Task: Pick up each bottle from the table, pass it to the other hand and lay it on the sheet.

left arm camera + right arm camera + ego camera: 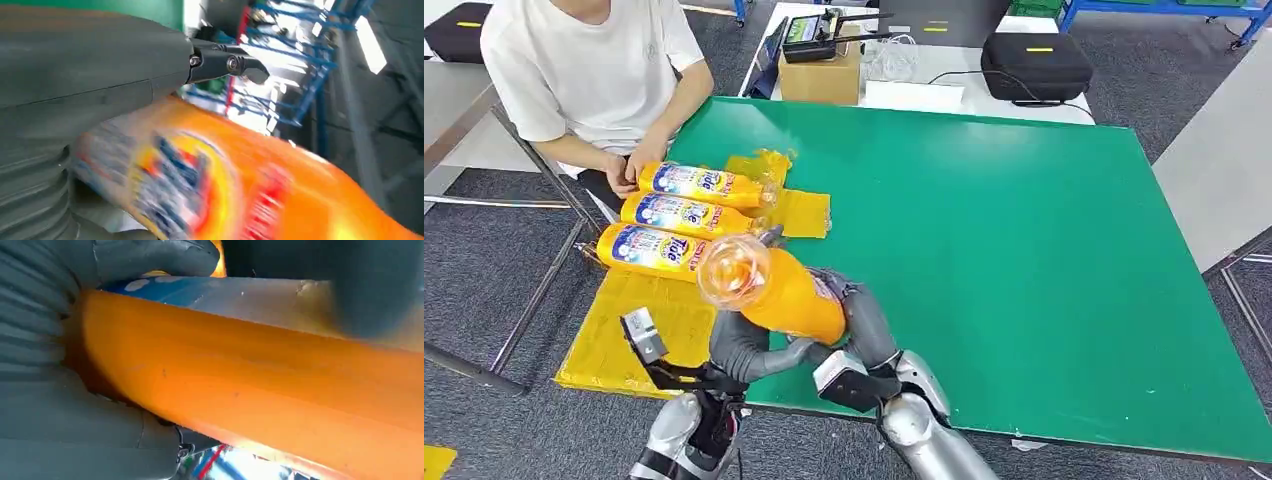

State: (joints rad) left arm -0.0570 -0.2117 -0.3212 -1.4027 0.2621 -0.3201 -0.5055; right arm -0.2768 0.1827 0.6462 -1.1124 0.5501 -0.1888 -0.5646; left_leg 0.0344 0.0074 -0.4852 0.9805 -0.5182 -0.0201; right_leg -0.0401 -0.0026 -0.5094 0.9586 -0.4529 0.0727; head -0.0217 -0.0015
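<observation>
An orange bottle [789,292] is held up over the table's near edge, its clear cap end tilted toward me. My left hand [746,352] cups it from below and from the left, and my right hand [861,322] grips its body from the right. In the left wrist view the labelled bottle [240,190] lies against my left hand [90,65], with a dark finger reaching over it. The right wrist view has my right hand [60,430] wrapped round the bottle [275,390]. Three more orange bottles [679,214] lie side by side on the yellow sheet [634,330].
A person in a white shirt [584,70] sits at the table's far left corner, hands by the farthest lying bottle. The green table [1024,250] stretches to the right. A cardboard box [819,75] and a black case [1036,62] stand behind it.
</observation>
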